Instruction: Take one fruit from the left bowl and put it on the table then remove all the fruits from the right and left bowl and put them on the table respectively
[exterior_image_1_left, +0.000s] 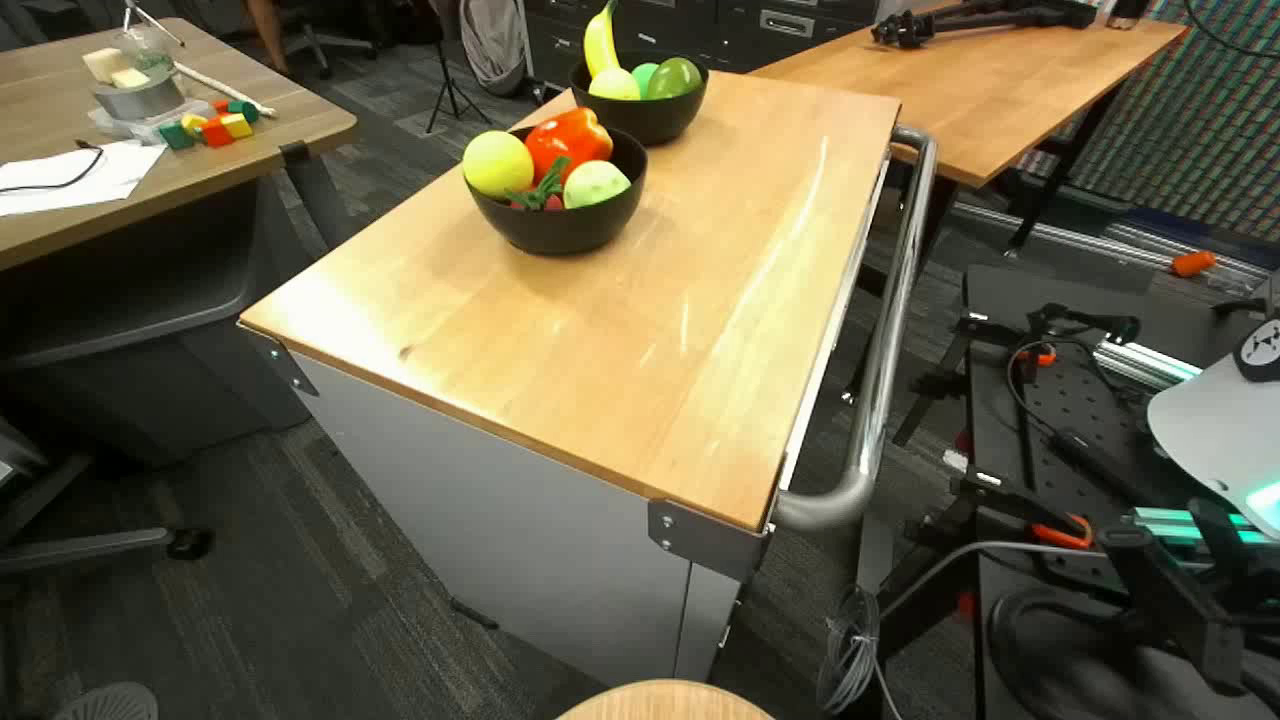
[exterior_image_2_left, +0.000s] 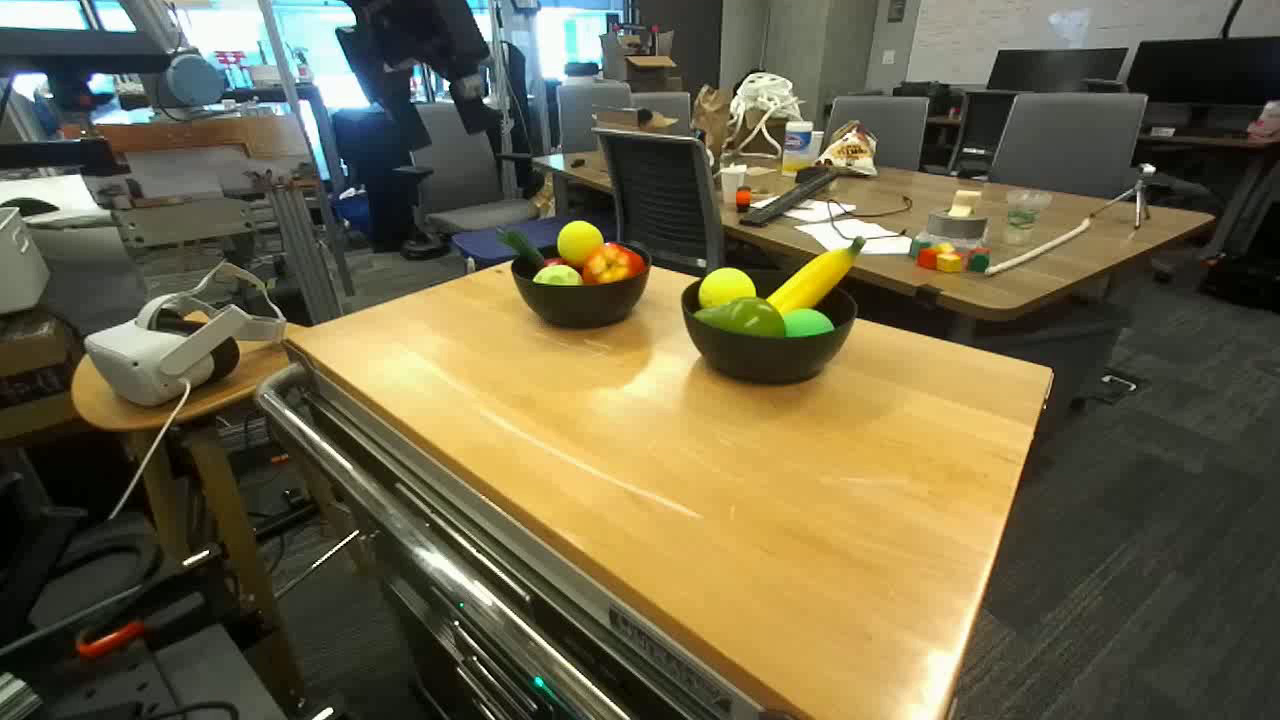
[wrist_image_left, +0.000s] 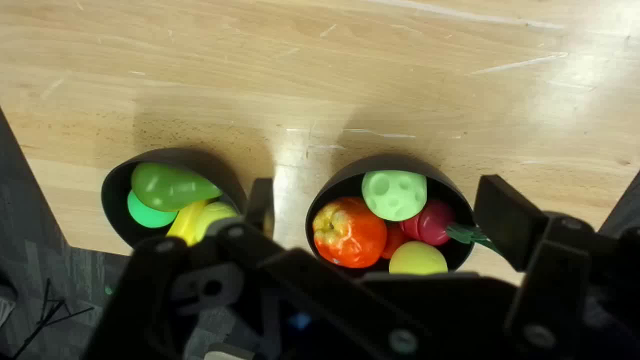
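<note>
Pincer (wrist_image_left: 384, 215) is spread wide with nothing pinched in it, so from my end of the link I'd call progress pretty much nil. Step one is a single pick from the left bowl (exterior_image_1_left: 560, 228), which I'm taking to be the one holding the big red fruit (wrist_image_left: 350, 232). My likely target, the yellow-green round fruit (wrist_image_left: 419, 258), is sitting right in there, along with a pale green dimpled ball (wrist_image_left: 394, 195), a pinkish-red piece (wrist_image_left: 435, 221) and a half-hidden red bit (wrist_image_left: 393, 241) that I can't really make out. The right bowl (exterior_image_2_left: 770, 360) looks just as loaded: a banana (exterior_image_2_left: 815, 281) poking up over the rim, a yellow ball (exterior_image_2_left: 727, 287), a darker green fruit (exterior_image_2_left: 745, 317) and a mint-green ball (exterior_image_2_left: 808, 323). Every fruit I can spot is in a bowl, none set down on the tabletop (exterior_image_1_left: 620, 360), so basically everything's left: that first pick, then unloading both bowls. If I had to guess, I'm at the lining-up stage for grab number one. Can't tell whether more stuff hides below the top layer in either bowl, so don't hold me to a count.
</note>
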